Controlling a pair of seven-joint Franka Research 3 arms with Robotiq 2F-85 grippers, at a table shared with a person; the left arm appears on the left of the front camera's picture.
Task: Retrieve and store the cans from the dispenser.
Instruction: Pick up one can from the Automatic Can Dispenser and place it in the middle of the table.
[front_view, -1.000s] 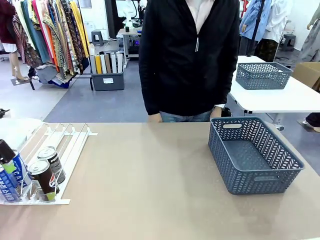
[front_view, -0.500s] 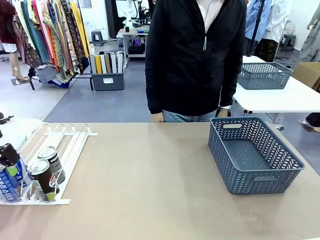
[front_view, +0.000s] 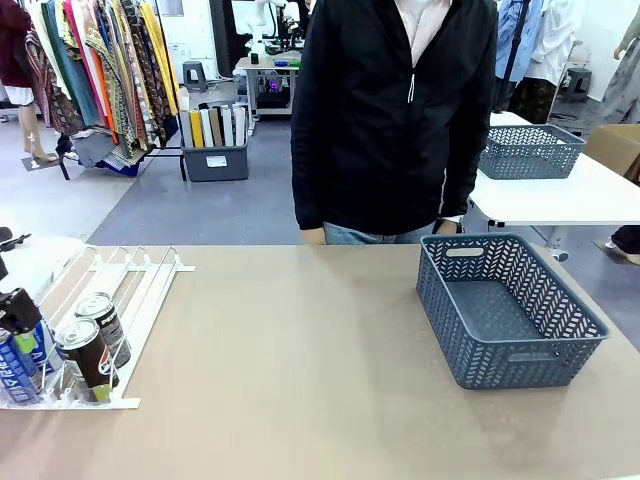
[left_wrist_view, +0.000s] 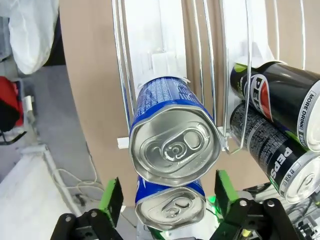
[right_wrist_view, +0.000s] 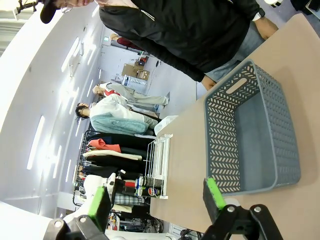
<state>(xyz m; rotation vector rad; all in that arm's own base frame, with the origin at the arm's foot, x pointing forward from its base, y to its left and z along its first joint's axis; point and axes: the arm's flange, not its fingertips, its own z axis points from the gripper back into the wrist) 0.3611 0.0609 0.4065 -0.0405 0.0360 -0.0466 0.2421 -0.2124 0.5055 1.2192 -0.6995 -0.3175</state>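
My left gripper (left_wrist_view: 168, 179) sits low at the near end of the dispenser (left_wrist_view: 165, 50), fingers apart, green pads (left_wrist_view: 111, 200) either side of the nearest blue can (left_wrist_view: 170, 210). There is a thin gap on each side and neither pad is touching. That can stands upright, silver top facing me. A second blue can (left_wrist_view: 175, 150) stands just behind it in the same lane, touching it. In the next lane over stand two dark cans (left_wrist_view: 272, 150), side by side, tops towards me. From the front, the left gripper (front_view: 18, 310) is at the table's (front_view: 300, 350) near left corner, over the blue cans (front_view: 15, 370). The dark pair (front_view: 88, 355) is bunched at the low end of the white wire rack (front_view: 130, 275), whose upper lanes run bare towards the far side. My right gripper (right_wrist_view: 155, 187) hangs above the table with fingers spread wide and nothing between them. It looks across at the grey lattice basket (right_wrist_view: 255, 135). That basket (front_view: 510, 310) stands on the table's right side, well apart from the dispenser. At the far edge stands a person (front_view: 395, 110) in a black jacket, arms down at the sides.
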